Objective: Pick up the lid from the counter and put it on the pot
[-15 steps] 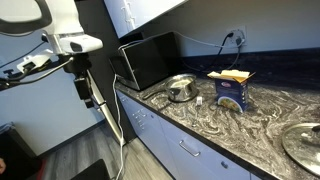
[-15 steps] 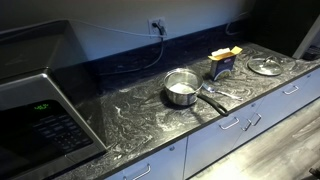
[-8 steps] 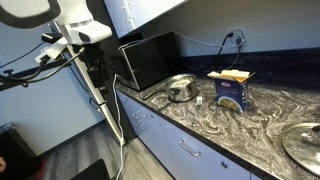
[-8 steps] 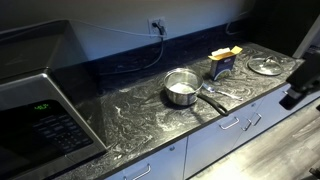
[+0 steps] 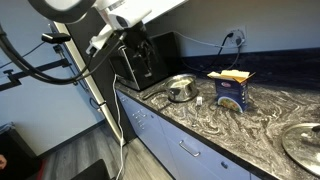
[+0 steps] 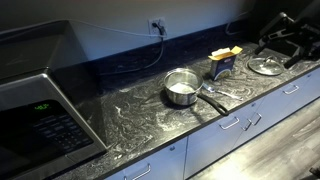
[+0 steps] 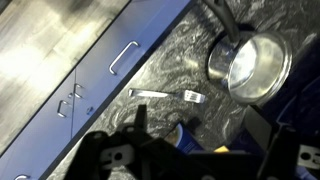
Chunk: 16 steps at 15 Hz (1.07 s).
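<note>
The lid (image 5: pixel 305 140) is a greyish see-through disc with a metal rim, lying flat at one end of the counter; it also shows in an exterior view (image 6: pixel 265 66). The shiny steel pot (image 5: pixel 181 88) stands uncovered mid-counter near the microwave, seen in both exterior views (image 6: pixel 181 88) and in the wrist view (image 7: pixel 256 64). My gripper (image 5: pixel 142 60) hangs in the air in front of the microwave, well apart from pot and lid. In the wrist view the gripper (image 7: pixel 198 135) is open and empty, jaws wide apart. The lid is out of the wrist view.
A black microwave (image 5: pixel 150 58) stands at one end of the dark marbled counter (image 6: pixel 130 110). A blue and yellow box (image 5: pixel 232 88) stands between pot and lid. A fork (image 7: pixel 165 95) lies by the pot. Drawer handles (image 7: pixel 122 57) line the counter front.
The arm has swung from over the floor toward the counter. The gripper now hangs in front of the microwave, and the arm has come into the exterior view near the lid.
</note>
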### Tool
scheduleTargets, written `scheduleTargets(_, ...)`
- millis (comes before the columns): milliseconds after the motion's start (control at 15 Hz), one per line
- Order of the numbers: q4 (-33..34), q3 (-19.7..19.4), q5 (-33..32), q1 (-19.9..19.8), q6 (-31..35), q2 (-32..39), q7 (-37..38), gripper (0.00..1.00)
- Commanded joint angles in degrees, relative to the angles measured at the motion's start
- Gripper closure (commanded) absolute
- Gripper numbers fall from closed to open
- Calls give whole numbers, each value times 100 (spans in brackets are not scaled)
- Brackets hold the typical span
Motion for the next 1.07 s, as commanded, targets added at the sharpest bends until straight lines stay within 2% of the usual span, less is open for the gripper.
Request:
scheduleTargets(0,200,-66,-567,-420,755,537,803,0)
scheduleTargets(133,107,-81,-1077,-700,1195,668,1377,0)
scheduleTargets(200,79,-265,-831,-365,920,539,918,0)
scheduleTargets(467,79,-293,-1065,-522,1127,695,1212,0)
scheduleTargets(533,163,-222,-1265,-674,1174,790,1560,0)
scheduleTargets(600,321,-102,-1767,-1002,1009,927,2171,0)
scheduleTargets(733,630,-209,-2408,-1277,943,1181,2838,0)
scheduleTargets(867,1039,-302,-3074,-1503,769,1506,3581,0)
scheduleTargets(1000,1539,-409,-3769,-1547,446,1925,4427,0)
